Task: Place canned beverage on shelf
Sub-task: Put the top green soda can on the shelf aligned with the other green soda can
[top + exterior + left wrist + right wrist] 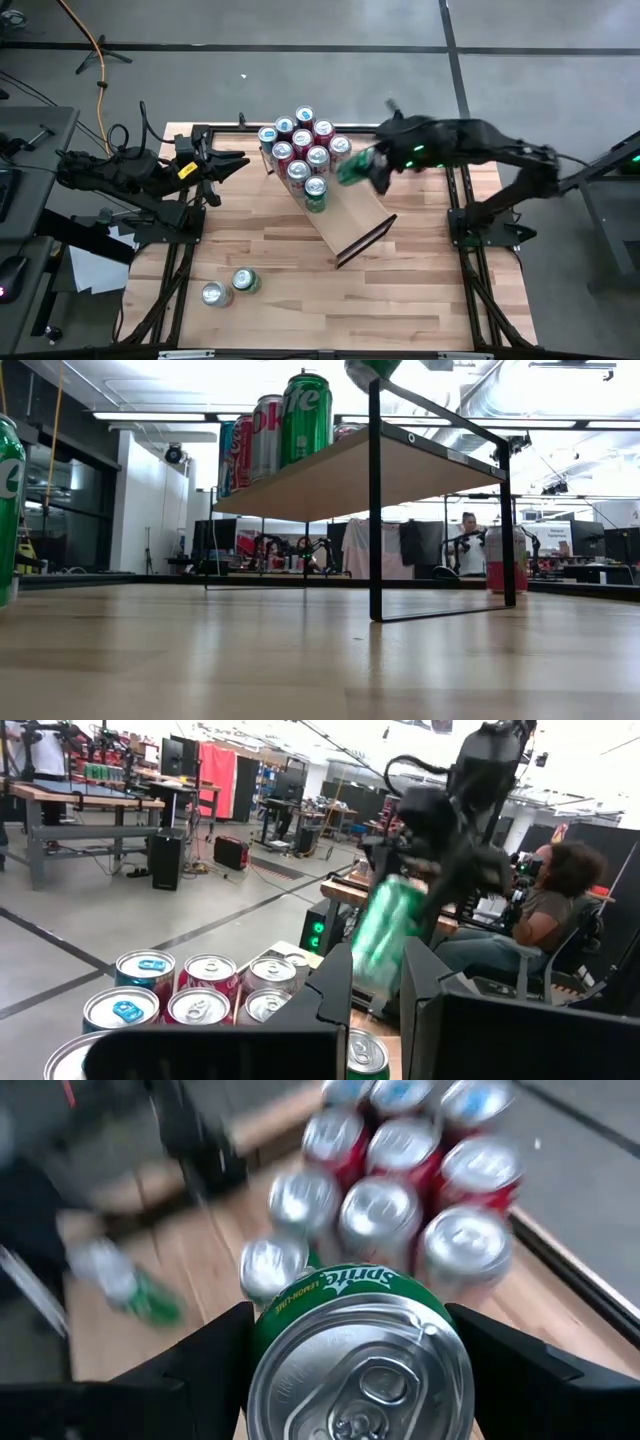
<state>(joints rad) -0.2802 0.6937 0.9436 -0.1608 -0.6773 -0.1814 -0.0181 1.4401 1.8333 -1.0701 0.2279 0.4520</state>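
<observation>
Above the shelf (352, 222), right end effector (362, 168) grips a seemingly tilted green can (353, 166).

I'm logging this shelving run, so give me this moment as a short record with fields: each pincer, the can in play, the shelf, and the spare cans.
right pincer: closed on a green Sprite can, held above the shelf
left pincer: shut, empty, beside the shelf's crowded end
shelf: cans clustered at one end, other end bare
cans on shelf: red, silver, blue and green, upright
spare cans: three on the tabletop, two near the front-left and one at the back right
</observation>
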